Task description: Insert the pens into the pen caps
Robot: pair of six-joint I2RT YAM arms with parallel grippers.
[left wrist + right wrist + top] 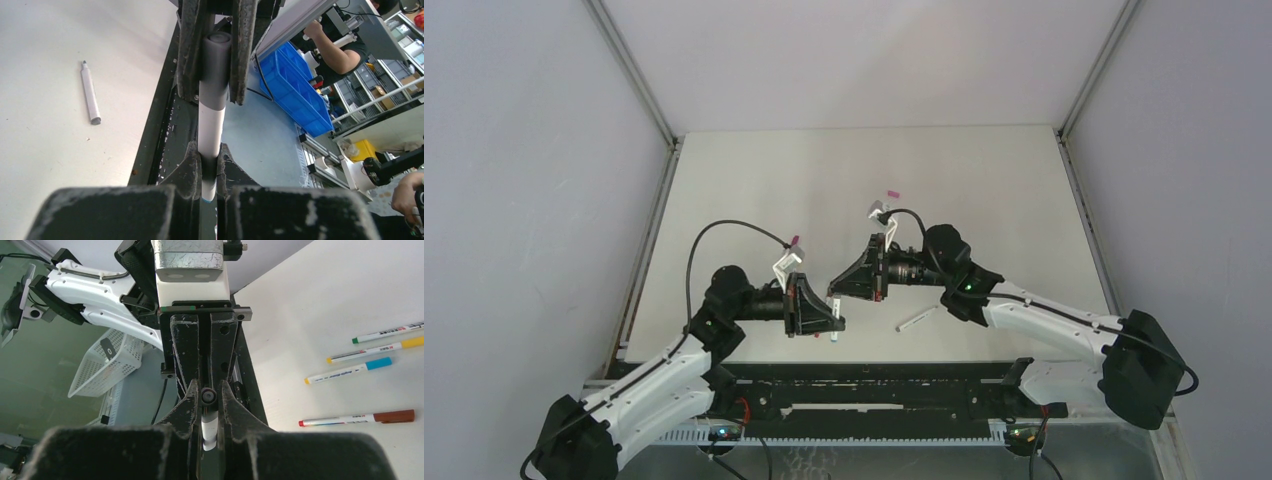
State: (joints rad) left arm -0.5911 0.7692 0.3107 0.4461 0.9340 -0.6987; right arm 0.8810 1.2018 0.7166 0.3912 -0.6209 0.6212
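Note:
My left gripper [210,161] is shut on the white barrel of a pen [209,127]. The pen's far end sits in a grey pen cap [217,70]. My right gripper [208,399] is shut on that grey cap [208,396]. In the top view the two grippers, left [836,322] and right [833,291], meet tip to tip above the table's front edge. A second pen [90,93] with grey ends lies uncapped on the table; it also shows in the top view [916,319]. A pink cap [891,192] lies further back.
Several capped pens lie on the table in the right wrist view: green-tipped [387,332], yellow [375,350], blue [350,371], dark red [357,418]. A white basket [102,365] hangs off the table's edge. A black rail [864,375] runs along the front.

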